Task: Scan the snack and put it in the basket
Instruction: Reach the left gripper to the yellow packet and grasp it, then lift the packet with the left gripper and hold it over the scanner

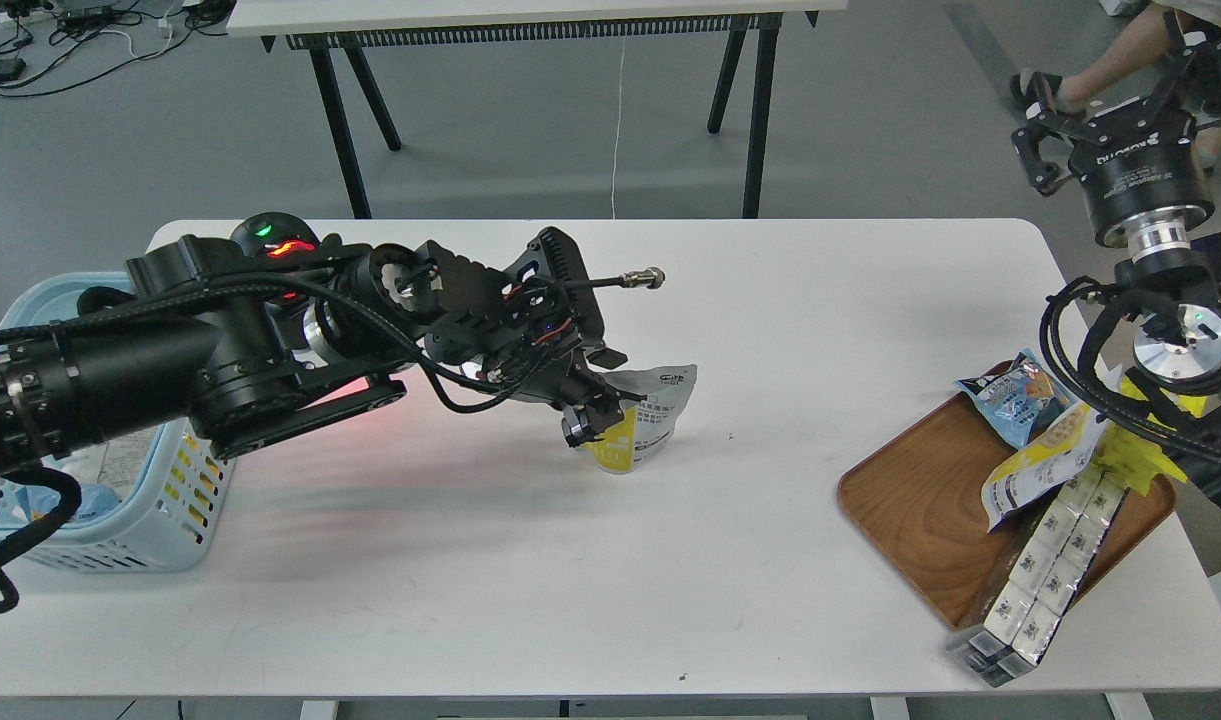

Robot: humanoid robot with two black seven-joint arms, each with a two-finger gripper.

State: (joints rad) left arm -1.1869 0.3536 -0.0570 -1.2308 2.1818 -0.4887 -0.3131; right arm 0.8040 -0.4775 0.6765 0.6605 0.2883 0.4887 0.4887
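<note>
Head view: the yellow and pale grey-white stand-up snack pouch (642, 425) stands mid-table on the white tabletop (530, 580), well apart from the light blue slotted plastic basket (120, 515).
Left gripper (595, 415): at the pouch's left edge — can't tell if it's pinching.
Right gripper (1120, 120): raised, fingers spread, holding nothing.
Handling: probably light, crinkly, slippery film — I'd grab the flat top seal.
</note>
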